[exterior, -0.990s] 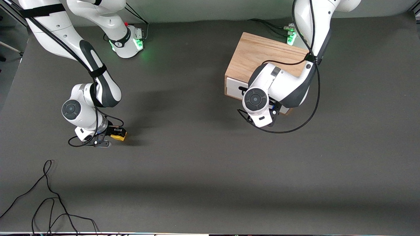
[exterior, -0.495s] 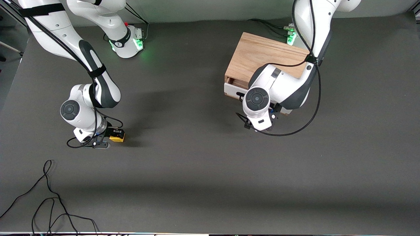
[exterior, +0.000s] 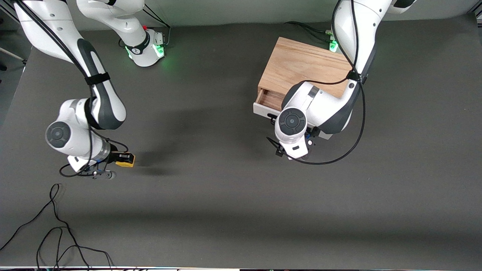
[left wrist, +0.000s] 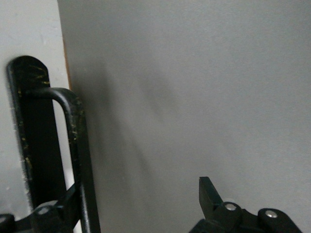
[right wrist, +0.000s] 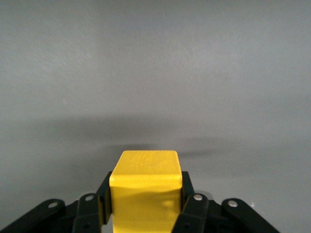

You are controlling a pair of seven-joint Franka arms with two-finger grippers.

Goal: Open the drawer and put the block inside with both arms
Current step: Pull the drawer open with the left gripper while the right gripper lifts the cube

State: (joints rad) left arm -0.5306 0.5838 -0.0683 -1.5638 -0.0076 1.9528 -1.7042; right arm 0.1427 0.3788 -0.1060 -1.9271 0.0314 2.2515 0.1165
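My right gripper (right wrist: 146, 187) is shut on the yellow block (right wrist: 145, 182) and holds it well above the dark table, toward the right arm's end; the block (exterior: 125, 159) casts a shadow on the mat. The oak box (exterior: 305, 67) stands toward the left arm's end. Its drawer (exterior: 272, 98) is slid partly out, its white front panel (exterior: 262, 110) toward the front camera. My left gripper (left wrist: 131, 204) is open at the black bar handle (left wrist: 77, 155), which lies between its fingers close to one finger (left wrist: 51, 213). In the front view the left wrist hides part of the handle.
Loose black cables (exterior: 56, 233) lie on the mat near the front edge at the right arm's end. A cable loop (exterior: 339, 146) hangs from the left arm beside the drawer. Both green-lit bases (exterior: 148, 49) stand along the table's back edge.
The drawer has slid out of the box toward the front camera, the left wrist moving with it. The right arm has risen and carried the block toward its own end of the table.
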